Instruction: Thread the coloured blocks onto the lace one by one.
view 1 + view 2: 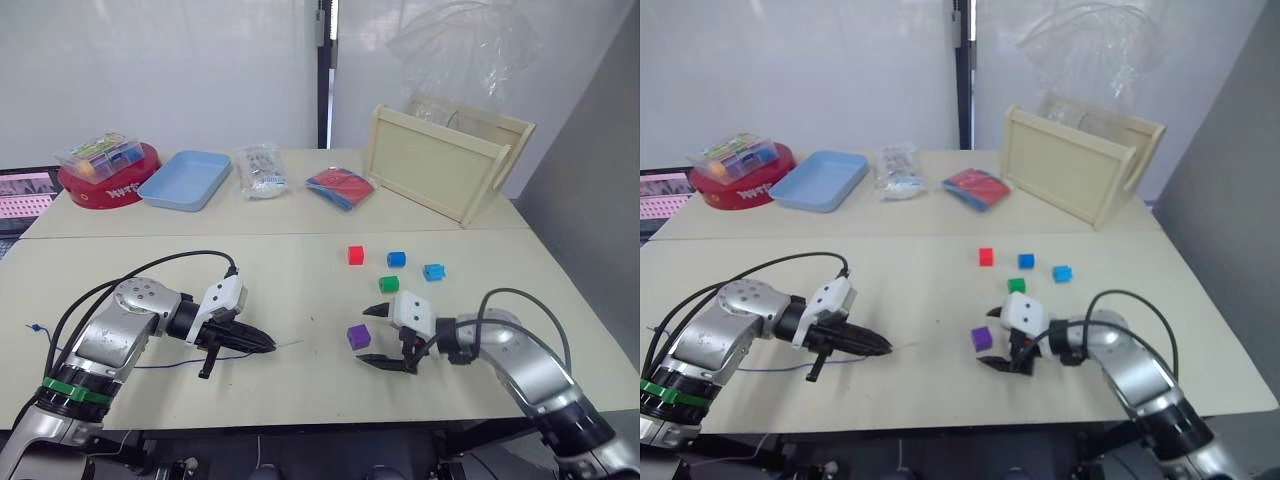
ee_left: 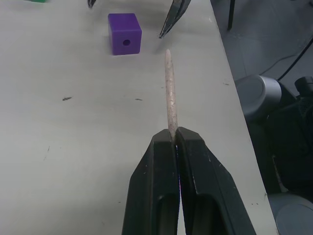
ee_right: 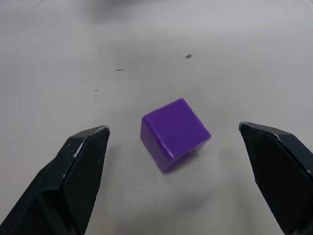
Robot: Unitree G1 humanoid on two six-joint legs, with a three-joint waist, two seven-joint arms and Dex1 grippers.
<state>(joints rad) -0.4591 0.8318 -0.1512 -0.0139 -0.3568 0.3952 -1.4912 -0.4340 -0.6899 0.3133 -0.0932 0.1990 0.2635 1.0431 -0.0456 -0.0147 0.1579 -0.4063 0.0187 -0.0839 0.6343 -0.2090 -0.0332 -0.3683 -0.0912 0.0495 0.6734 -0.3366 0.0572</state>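
My left gripper (image 2: 176, 138) is shut on the lace's stiff pale tip (image 2: 169, 88), which sticks out forward towards the purple block (image 2: 124, 33). The dark blue lace (image 1: 150, 365) trails back along the table to a small knot (image 1: 35, 327) at the left. My right gripper (image 1: 365, 337) is open, low over the table, with the purple block (image 3: 173, 133) lying between its fingertips, untouched. Farther back on the table lie the red (image 1: 355, 255), blue (image 1: 396, 259), cyan (image 1: 433, 271) and green (image 1: 389, 284) blocks, each on its own.
On the far table stand a red tin (image 1: 110, 186) with a clear box of colourful pieces (image 1: 100, 155) on it, a light blue tray (image 1: 185, 180), a plastic bag (image 1: 262, 170), a red-and-blue packet (image 1: 340, 187) and a wooden crate (image 1: 445, 160). The table's front edge runs on the near side of both grippers.
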